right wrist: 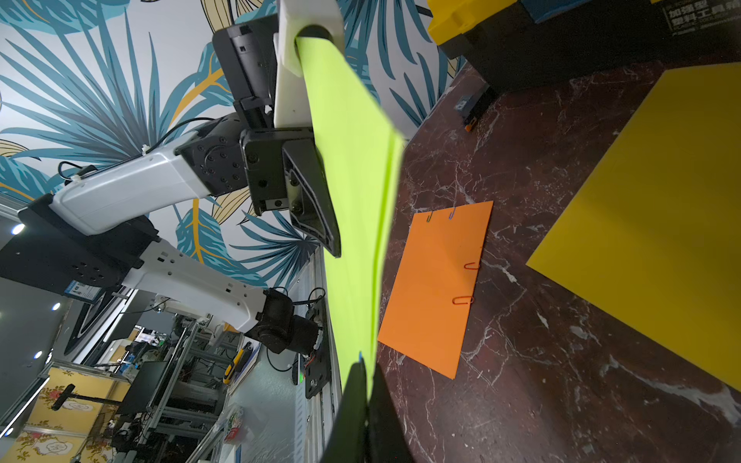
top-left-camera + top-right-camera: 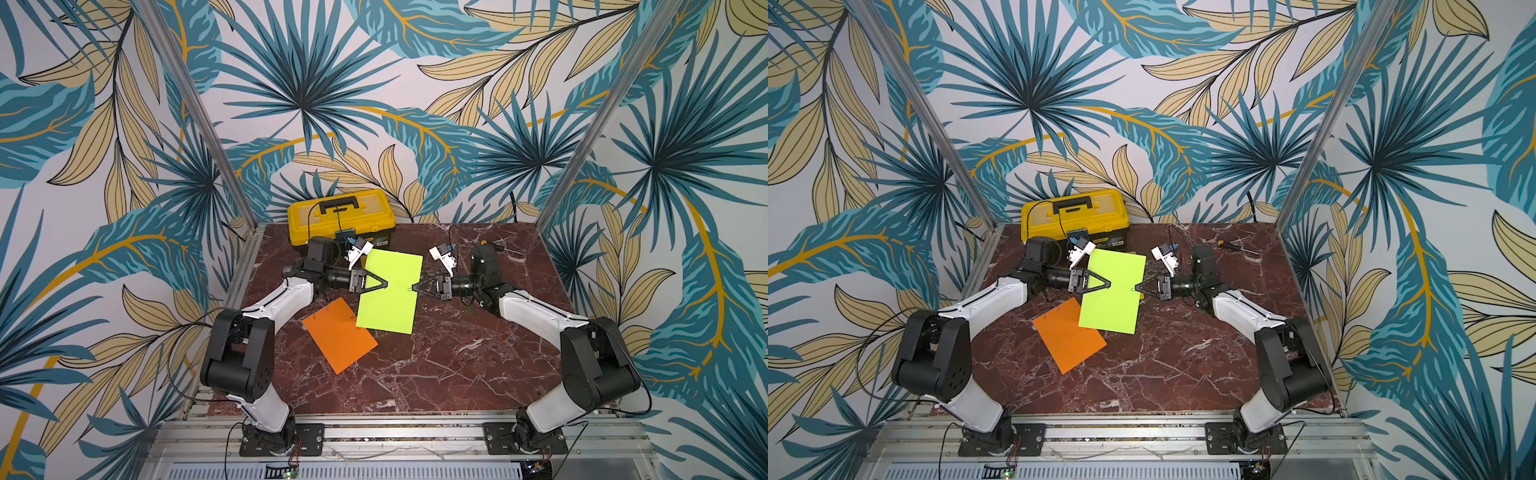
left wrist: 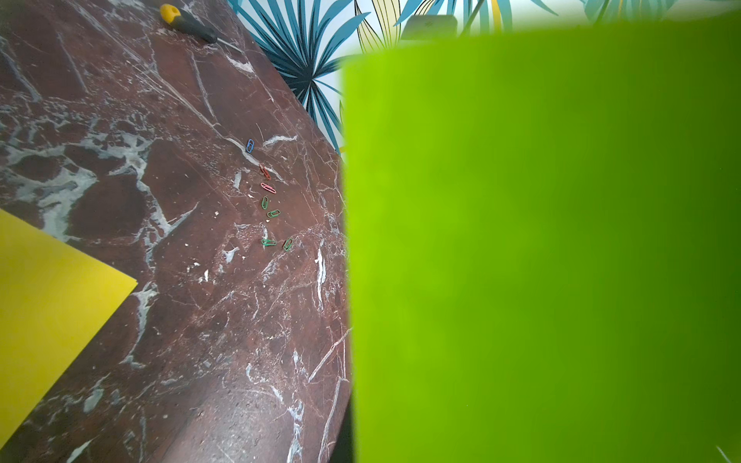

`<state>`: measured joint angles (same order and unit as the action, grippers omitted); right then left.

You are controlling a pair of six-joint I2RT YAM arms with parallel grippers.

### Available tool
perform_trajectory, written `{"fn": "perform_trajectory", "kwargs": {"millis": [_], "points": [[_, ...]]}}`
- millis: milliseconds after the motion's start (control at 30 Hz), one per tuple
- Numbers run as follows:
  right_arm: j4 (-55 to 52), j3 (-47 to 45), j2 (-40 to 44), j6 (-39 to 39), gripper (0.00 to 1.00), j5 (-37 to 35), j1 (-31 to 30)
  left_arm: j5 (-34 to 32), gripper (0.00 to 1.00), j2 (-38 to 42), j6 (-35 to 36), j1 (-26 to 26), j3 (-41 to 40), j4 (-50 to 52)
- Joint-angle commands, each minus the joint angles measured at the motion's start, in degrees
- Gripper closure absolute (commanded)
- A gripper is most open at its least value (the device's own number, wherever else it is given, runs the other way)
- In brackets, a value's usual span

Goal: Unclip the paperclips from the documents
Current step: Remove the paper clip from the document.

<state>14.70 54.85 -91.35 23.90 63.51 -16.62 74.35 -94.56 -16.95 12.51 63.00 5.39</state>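
Note:
A lime green document (image 2: pixel 390 299) (image 2: pixel 1113 299) hangs above the table between my two grippers. My left gripper (image 2: pixel 386 284) (image 2: pixel 1109 284) is shut on its left edge; in the left wrist view the green sheet (image 3: pixel 541 248) hides the jaws. My right gripper (image 2: pixel 417 288) (image 1: pixel 367 385) is shut at the opposite edge on a small blue-green paperclip (image 2: pixel 410 288) (image 1: pixel 361 356). An orange document (image 2: pixel 338 334) (image 1: pixel 435 288) lies flat with paperclips (image 1: pixel 471 265) along two edges. The yellow document (image 1: pixel 661 248) (image 3: pixel 48 304) lies under the lifted sheet.
Several loose paperclips (image 3: pixel 268 188) lie on the marble table (image 2: pixel 457 357) towards its right side. A yellow-and-black toolbox (image 2: pixel 340 216) stands at the back, close behind the left arm. A yellow-handled screwdriver (image 2: pixel 494 246) (image 3: pixel 186 24) lies at the back right.

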Motion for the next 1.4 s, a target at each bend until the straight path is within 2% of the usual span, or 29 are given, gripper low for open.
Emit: {"fn": "perform_trajectory", "kwargs": {"millis": [0, 1067, 1367], "points": [[-3.4, -1.5, 1.7, -1.4, 0.95, -0.3, 2.6, -0.5, 1.0, 1.1, 1.1, -1.8, -0.7, -0.5], [-7.0, -1.1, 2.0, -3.5, 0.95, -0.6, 3.5, -0.3, 1.0, 1.1, 1.0, -2.2, -0.7, -0.4], [-15.5, -1.8, 4.2, -7.7, 0.95, -5.5, 5.4, -0.5, 1.0, 1.1, 1.1, -2.3, -0.8, -0.5]]}}
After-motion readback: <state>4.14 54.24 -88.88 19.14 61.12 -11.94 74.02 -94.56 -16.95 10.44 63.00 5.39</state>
